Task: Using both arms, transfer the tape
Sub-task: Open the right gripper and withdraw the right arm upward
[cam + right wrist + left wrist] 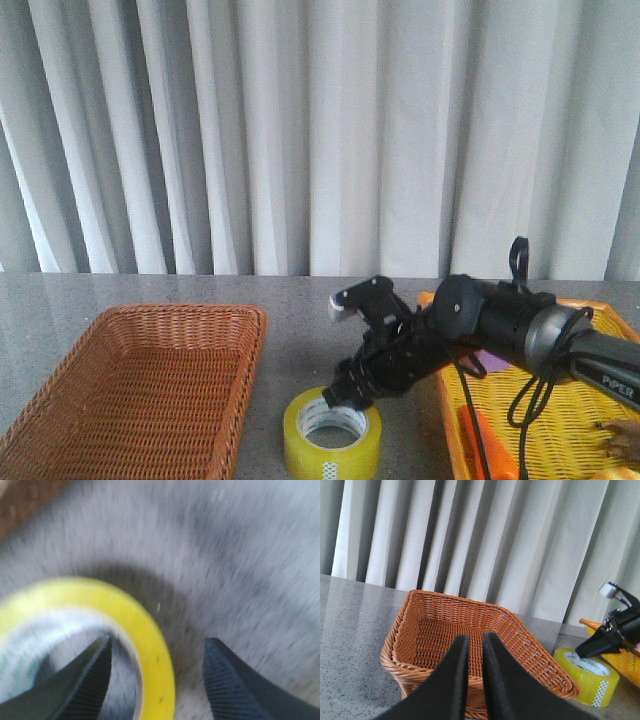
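Observation:
The tape [328, 464], a wide yellow roll with a white core, lies flat on the grey table between the wicker basket and the yellow tray. My right gripper [345, 398] is open and low over the roll's far rim. In the right wrist view the right gripper [158, 641] has one finger inside the core and the other outside the tape's yellow wall [125, 605]. The jaws do not touch it. The left wrist view shows the tape [585, 680] with the right gripper [592, 647] over it. My left gripper [475, 636] is shut and empty, near the basket. It is out of the front view.
A brown wicker basket [180, 312] stands left of the tape and is seen empty in the left wrist view [530, 650]. A yellow tray [447, 420] holding a purple piece [490, 362] and an orange object [480, 440] stands at the right. White curtains hang behind the table.

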Tool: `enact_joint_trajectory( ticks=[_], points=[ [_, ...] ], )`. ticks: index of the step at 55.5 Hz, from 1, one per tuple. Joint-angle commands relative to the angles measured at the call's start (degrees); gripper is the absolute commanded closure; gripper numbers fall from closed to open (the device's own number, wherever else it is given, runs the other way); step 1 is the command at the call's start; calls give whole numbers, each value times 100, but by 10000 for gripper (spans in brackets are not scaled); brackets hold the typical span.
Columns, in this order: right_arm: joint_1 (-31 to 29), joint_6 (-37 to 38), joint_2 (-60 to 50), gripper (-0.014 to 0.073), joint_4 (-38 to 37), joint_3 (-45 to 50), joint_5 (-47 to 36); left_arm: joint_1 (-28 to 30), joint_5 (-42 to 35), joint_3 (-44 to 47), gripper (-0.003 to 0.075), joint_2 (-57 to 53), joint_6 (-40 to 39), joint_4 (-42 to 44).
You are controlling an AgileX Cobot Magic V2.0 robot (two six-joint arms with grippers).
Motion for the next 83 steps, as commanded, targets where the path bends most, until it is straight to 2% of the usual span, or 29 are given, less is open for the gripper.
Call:
enact_joint_trajectory(
  ticks=[1,9,16,23,33,38,46,58,67,73,83],
  points=[
    [-14,30,-615,166,146,-497,-221,14,-472,-83,643,-98,-51,-37],
    [-19,260,-1130,182,146,-818,-136,14,-472,-83,643,-98,-51,-37],
    [-26,286,-1823,235,126,-817,92,14,-472,-83,643,-98,-51,-37],
    [-17,214,-2649,345,133,-775,277,14,-466,-83,643,-98,-51,-37],
    [-17,63,-4179,532,138,-126,-21,14,-466,-83,643,-98,-51,-37],
    [-17,3,-5098,608,129,614,-275,14,-460,-83,643,-98,-51,-37],
    [-17,9,-6696,601,125,2249,-704,14,-460,-83,643,-98,-51,-37],
    [-17,124,-9238,599,103,5360,-1792,14,-454,-83,643,-98,-68,-37],
    [-17,277,-10941,599,113,7089,-2409,9,-444,-162,643,-92,-109,-37],
    [-17,383,-11695,599,135,7699,-2337,-9,-316,-442,643,-87,-218,-37],
    [-17,759,-11806,599,120,7998,-2266,-290,-72,-1126,612,287,-217,-54]
  ],
)
